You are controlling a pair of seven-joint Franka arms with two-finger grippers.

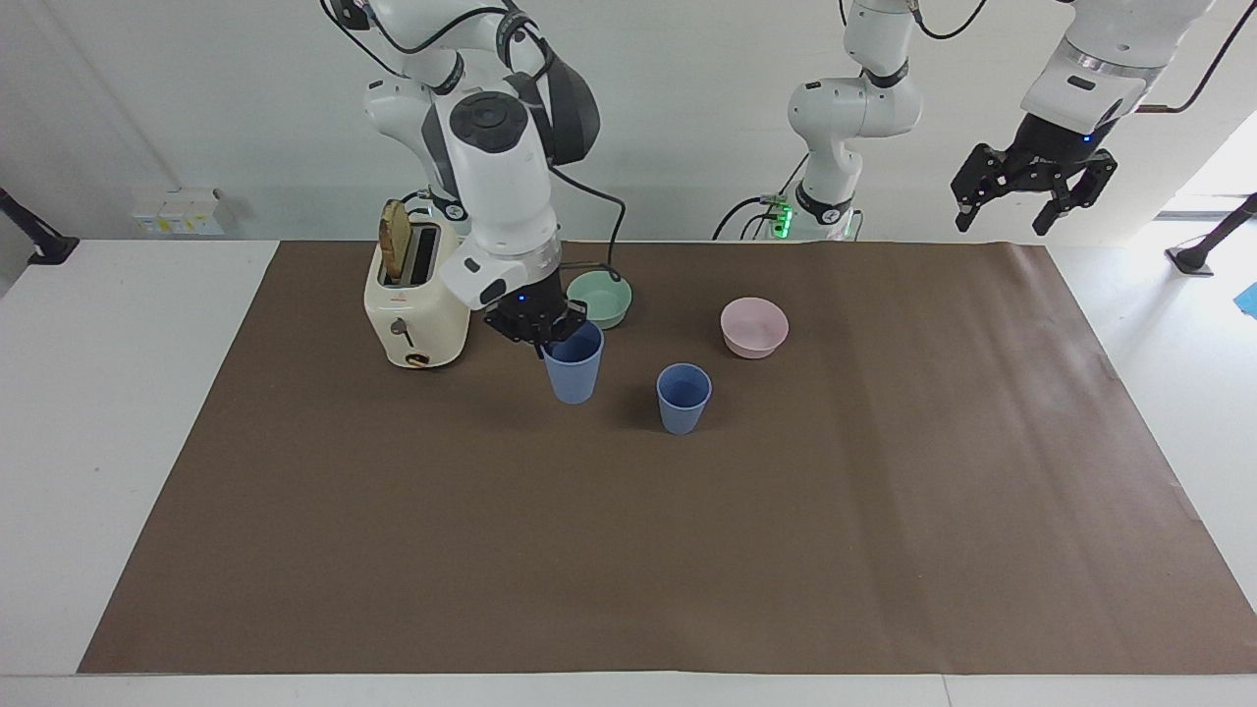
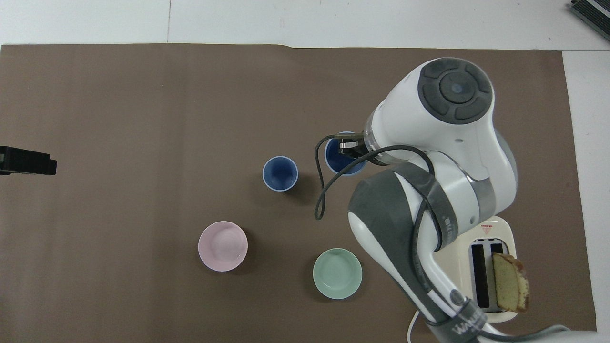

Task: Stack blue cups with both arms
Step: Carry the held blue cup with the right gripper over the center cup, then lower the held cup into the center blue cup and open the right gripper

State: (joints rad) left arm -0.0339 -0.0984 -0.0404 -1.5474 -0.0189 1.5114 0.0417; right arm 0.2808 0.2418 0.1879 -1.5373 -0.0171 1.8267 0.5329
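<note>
My right gripper [image 1: 539,336] is shut on the rim of one blue cup [image 1: 574,371] and holds it upright high over the brown mat. In the overhead view this held cup [image 2: 335,161] is partly hidden under the right gripper [image 2: 348,146] and wrist. The other blue cup [image 1: 683,398] stands upright on the mat beside it, toward the left arm's end, and it also shows in the overhead view [image 2: 280,174]. My left gripper [image 1: 1013,208] is open and empty, raised high over the mat's edge at the left arm's end. Only its tip [image 2: 33,162] shows in the overhead view.
A cream toaster [image 1: 412,314] with a slice of bread stands near the right arm's base. A mint-green bowl [image 1: 607,298] and a pink bowl [image 1: 753,326] sit nearer to the robots than the cups. The brown mat [image 1: 628,550] covers the table.
</note>
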